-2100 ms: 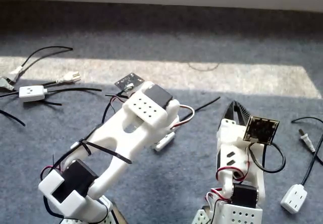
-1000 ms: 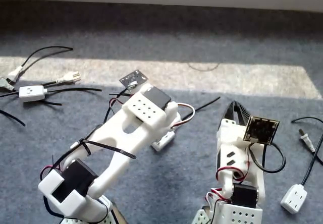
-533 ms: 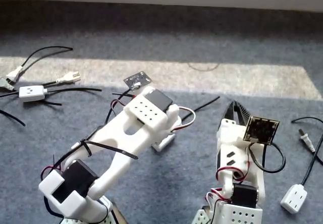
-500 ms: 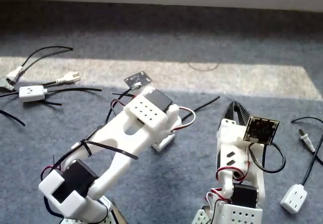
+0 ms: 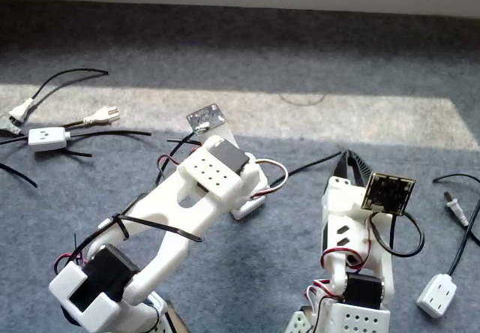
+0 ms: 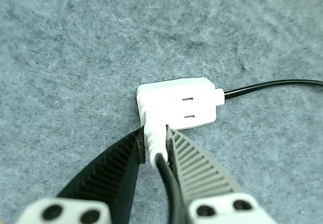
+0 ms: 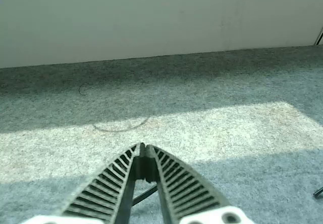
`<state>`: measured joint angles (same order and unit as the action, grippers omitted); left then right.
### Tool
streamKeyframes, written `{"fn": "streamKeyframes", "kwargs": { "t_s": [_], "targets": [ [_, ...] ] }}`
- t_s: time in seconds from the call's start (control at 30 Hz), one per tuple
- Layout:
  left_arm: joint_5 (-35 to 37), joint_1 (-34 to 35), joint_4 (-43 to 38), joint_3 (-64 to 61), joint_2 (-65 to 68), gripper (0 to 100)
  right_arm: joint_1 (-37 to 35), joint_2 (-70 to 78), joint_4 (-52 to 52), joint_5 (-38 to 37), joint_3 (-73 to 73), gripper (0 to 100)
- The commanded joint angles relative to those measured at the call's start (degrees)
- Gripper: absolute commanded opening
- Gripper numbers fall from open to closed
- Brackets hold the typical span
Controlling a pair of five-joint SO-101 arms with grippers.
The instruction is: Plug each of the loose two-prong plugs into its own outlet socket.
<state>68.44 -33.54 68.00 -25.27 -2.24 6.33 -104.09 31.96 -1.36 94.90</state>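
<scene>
Left arm has nudged forward, left end effector (image 6: 155, 148) clamped on white plug (image 6: 153, 132) now butted against outlet socket (image 6: 179, 103) on carpet, probably nearly seated; right end effector (image 7: 144, 166) closed, empty.

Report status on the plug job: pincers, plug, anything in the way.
Left pincer shut on white plug, plug butted against socket block end, seating unclear. Right pincer shut, empty, over carpet. Nothing blocking.

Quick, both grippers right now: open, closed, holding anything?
Left gripper: closed on the white plug.
Right gripper: closed, holding nothing.
</scene>
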Motion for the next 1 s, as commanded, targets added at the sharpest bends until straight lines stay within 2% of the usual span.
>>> {"fn": "streamKeyframes", "kwargs": {
  "t_s": [0.0,0.2,0.5,0.73,0.97],
  "targets": [
    [-0.9,-2.4,-1.8,-0.3,0.5,1,0.6,-0.1,0.1,0.5,8.8,0.7],
    [-0.8,-3.8,-2.4,-1.4,0.6,1,0.6,-0.2,0.1,0.5,8.8,0.7],
    [-1.0,-3.6,-12.5,-8.0,0.6,1,0.7,-0.2,0.1,0.5,8.8,0.7],
    [-1.1,-3.5,-12.6,-8.1,0.5,1,0.7,-0.2,0.1,0.5,8.8,0.7],
    [-13.9,-3.3,-12.5,-5.8,-0.1,1,0.7,-0.2,0.1,0.4,8.8,0.7]
  ]
}}
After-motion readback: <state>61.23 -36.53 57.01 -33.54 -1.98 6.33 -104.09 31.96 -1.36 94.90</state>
